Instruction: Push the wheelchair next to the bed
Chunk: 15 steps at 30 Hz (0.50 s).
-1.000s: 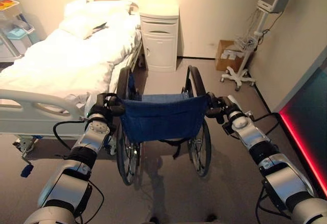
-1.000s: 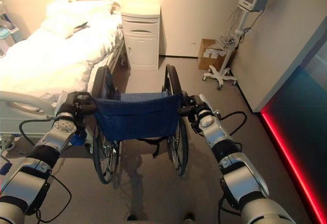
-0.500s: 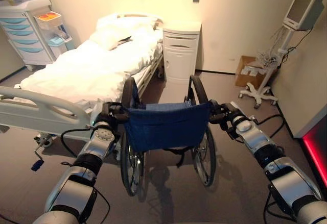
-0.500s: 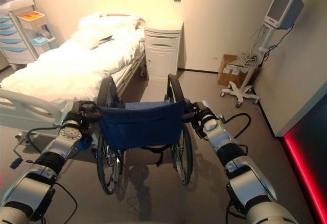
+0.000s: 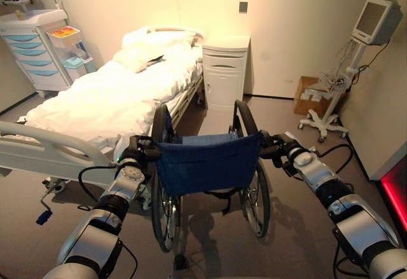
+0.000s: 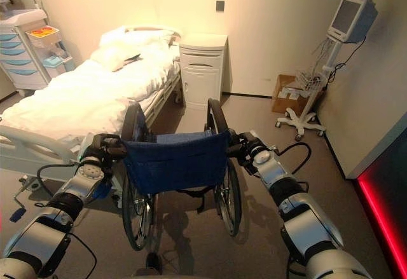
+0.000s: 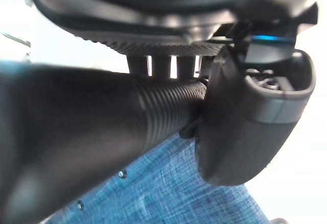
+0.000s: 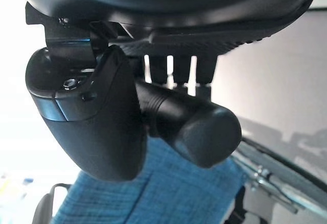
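The wheelchair (image 5: 206, 164) had rolled further alongside the bed (image 5: 108, 101) — left hand (image 5: 137, 147) and right hand (image 5: 275, 147) each wrapped round a push handle. Even pressure on both handles should keep it parallel.

wheelchair (image 5: 206, 164) rolled fwd, alongside bed (image 5: 108, 101)

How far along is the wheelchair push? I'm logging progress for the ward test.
Done: the left robot hand and right robot hand are each curled round a push handle of the wheelchair. In hand: the chair stands at the foot corner of the bed, facing the gap toward the cabinet. Left: rolling it forward alongside the bed.
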Available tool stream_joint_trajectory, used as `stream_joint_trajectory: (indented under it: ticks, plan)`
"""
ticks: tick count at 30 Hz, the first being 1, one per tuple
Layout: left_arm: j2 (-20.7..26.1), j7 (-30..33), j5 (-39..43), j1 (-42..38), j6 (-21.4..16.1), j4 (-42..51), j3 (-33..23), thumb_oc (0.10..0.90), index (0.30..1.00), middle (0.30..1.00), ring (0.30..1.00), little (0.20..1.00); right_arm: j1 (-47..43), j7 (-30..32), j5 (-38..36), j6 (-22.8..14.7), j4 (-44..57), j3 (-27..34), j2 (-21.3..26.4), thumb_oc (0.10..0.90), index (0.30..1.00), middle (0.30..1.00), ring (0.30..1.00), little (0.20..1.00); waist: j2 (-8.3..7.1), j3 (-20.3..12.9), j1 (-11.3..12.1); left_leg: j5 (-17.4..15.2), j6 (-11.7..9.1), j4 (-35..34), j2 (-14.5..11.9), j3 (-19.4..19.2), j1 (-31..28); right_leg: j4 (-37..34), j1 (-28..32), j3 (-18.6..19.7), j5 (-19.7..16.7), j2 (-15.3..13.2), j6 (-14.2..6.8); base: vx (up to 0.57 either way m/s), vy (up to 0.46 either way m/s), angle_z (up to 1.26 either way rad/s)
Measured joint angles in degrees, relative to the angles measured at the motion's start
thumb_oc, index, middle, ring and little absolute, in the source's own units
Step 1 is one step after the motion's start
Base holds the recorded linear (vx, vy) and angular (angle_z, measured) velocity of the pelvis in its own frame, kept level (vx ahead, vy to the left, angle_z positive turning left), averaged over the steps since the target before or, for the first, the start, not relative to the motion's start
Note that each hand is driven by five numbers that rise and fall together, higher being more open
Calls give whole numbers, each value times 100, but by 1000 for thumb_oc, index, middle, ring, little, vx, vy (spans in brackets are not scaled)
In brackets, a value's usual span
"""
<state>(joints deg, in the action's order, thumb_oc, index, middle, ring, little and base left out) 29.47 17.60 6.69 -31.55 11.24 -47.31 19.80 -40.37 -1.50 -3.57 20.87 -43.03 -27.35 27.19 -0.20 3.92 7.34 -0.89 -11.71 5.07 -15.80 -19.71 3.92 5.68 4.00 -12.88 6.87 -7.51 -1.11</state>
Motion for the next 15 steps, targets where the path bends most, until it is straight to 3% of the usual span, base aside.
stream_joint_trajectory:
  ticks: [1,2,3,4,5,6,7,8,10,11,12,15]
  plan:
    - [-49,-3,46,7,1,22,-24,400,300,300,300,300,-4,-13,73,7,63,11,83,400,300,300,300,300,89,-9,2,-41,-25,86,55,-71,-220,-89,8,2,-1,-63,-13,356,351,-44]
    - [-114,-4,77,15,3,68,-79,400,300,300,300,300,-25,-49,76,-9,126,32,201,400,300,300,300,300,293,-13,-17,-318,48,10,130,-125,-519,-196,37,-139,-55,-83,-121,305,347,-53]
    - [-151,-18,83,-66,-40,73,-152,400,300,300,300,300,-12,-38,100,-67,173,185,215,400,300,300,300,300,352,43,1,-38,348,-311,253,-155,-672,105,20,-301,-144,-196,-288,300,357,-47]
    - [-91,-17,79,-137,-47,131,-167,400,300,300,300,300,-25,-36,100,-97,157,241,170,400,300,300,300,300,275,123,13,-29,368,-374,345,-146,-746,604,-86,-472,-86,-265,-362,386,408,-46]
    - [95,-83,80,-187,-30,192,-145,400,300,300,300,300,-3,-35,94,-110,165,256,78,400,300,300,300,300,12,138,7,-4,404,-509,616,-123,-839,882,-126,-602,111,-393,-517,348,386,-45]
    - [199,-118,78,-171,-50,243,-174,400,300,300,300,300,47,-33,91,-119,222,336,6,400,300,300,300,300,-226,97,-7,70,512,-502,849,-92,-858,649,-35,-649,220,-525,-816,283,314,-30]
    - [210,-124,76,-189,-49,242,-170,400,300,300,300,300,116,-34,91,-133,261,413,-22,400,300,300,300,300,-261,97,-45,138,620,-435,891,-60,-833,531,17,-619,209,-514,-869,303,304,-18]
    - [272,-131,79,-225,-41,212,-154,400,300,300,300,300,177,-27,91,-213,271,496,-111,400,300,300,300,300,-272,58,-152,179,938,-352,1000,40,-789,377,115,-558,109,-558,-999,232,279,-6]
    - [295,-156,78,-250,-41,184,-150,400,300,300,300,300,232,-8,90,-231,275,519,-189,400,300,300,300,300,-364,5,-295,101,1055,-375,1137,27,-794,290,168,-556,-14,-697,-1113,167,236,-7]
    - [335,-155,78,-331,-42,170,-158,400,300,300,300,300,231,18,91,-256,279,621,-262,400,300,300,300,300,-420,16,-310,103,1119,-352,1181,-23,-819,395,114,-711,-73,-748,-1071,208,271,-16]
    - [373,-153,83,-456,-44,83,-159,400,300,300,300,300,208,43,93,-258,273,652,-292,400,300,300,300,300,-410,2,-311,76,1153,-349,1190,-104,-835,571,-32,-807,-235,-742,-953,208,271,-21]
    - [298,-132,93,-609,-41,-75,-145,400,300,300,300,300,137,79,95,-257,308,656,-220,400,300,300,300,300,-188,26,-450,28,1278,-518,1170,-117,-873,1431,-513,-764,-446,-734,-996,225,210,-8]
